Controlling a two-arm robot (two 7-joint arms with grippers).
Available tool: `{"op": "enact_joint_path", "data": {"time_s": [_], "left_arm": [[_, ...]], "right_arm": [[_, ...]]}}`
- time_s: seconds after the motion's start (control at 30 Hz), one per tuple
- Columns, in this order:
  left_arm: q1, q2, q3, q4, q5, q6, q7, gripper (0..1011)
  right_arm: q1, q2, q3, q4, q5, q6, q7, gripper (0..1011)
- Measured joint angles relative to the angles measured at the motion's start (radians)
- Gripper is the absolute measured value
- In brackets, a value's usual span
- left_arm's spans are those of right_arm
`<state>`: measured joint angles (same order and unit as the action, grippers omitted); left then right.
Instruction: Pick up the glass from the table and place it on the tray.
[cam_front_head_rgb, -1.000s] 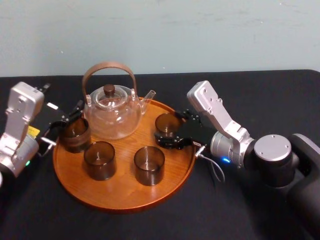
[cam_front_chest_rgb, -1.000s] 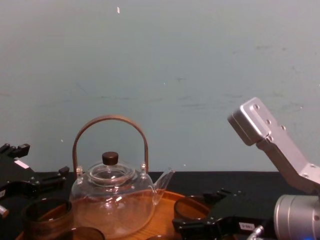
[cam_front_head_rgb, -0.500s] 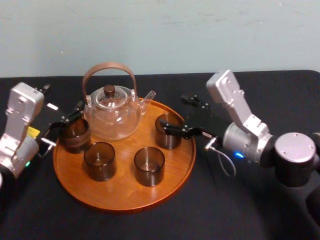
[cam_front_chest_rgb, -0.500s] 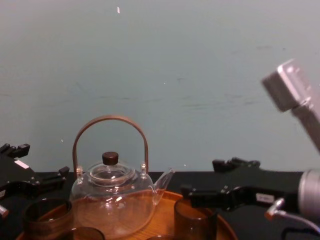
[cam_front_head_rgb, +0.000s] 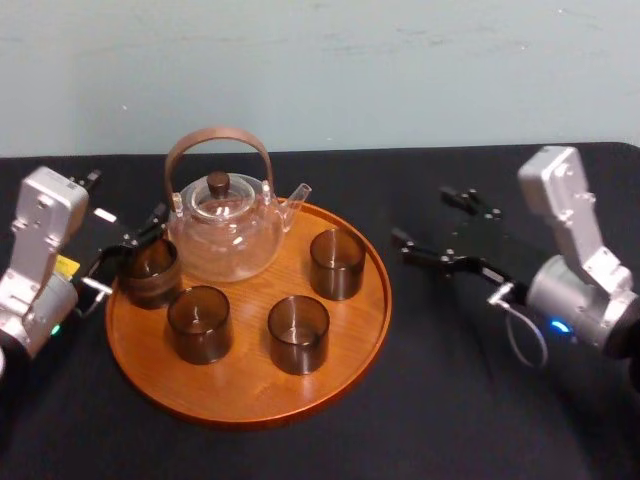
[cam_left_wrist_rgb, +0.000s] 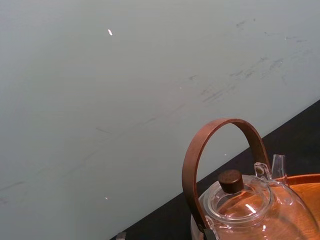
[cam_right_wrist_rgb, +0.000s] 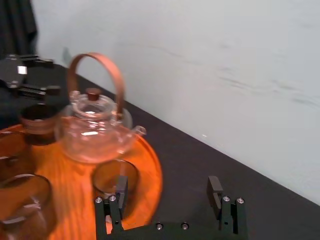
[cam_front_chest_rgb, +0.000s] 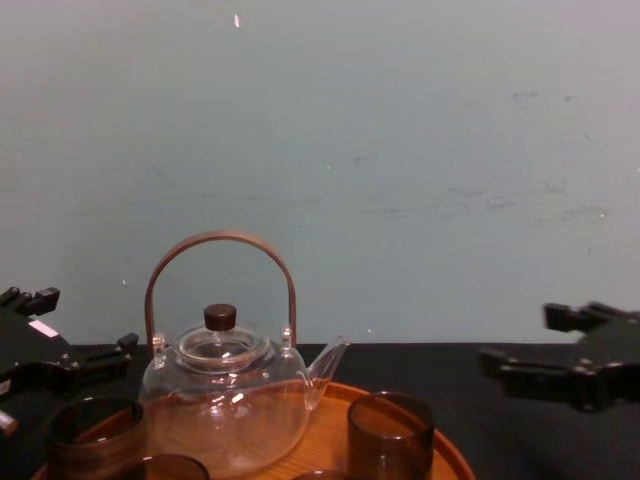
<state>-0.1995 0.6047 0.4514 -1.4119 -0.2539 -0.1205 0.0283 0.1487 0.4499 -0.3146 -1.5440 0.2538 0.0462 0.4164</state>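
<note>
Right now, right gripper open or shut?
Open: the right gripper's fingers stand apart, nothing between them, over the table right of the tray.

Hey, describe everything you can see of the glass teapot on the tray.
The clear glass teapot stands upright at the back of the round wooden tray. It has a rounded body, a glass lid with a dark knob, a tall brown arched handle and a short spout pointing to the robot's right. It looks empty. Only the tray visibly touches it.

Glass teapot (cam_left_wrist_rgb: 246, 206) on tray (cam_left_wrist_rgb: 306, 186)
</note>
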Motion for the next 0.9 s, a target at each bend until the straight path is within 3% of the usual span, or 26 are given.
{"op": "enact_joint_path", "data": {"time_s": [0.13,0.37,0.9], "left_arm": [[0.000,0.000,0.000,0.000,0.000,0.000,0.000,1001],[0.000,0.000,0.000,0.000,0.000,0.000,0.000,1001],[0.000,0.000,0.000,0.000,0.000,0.000,0.000,1001]], "right_arm": [[-0.035,0.018,0.048,0.013,0.033,-0.023,-0.009,1002],[-0.068,0.029,0.093,0.053,0.057,-0.049,-0.022,1002],[-0.073,0.024,0.097,0.076,0.051,-0.053,-0.035,1002]]}}
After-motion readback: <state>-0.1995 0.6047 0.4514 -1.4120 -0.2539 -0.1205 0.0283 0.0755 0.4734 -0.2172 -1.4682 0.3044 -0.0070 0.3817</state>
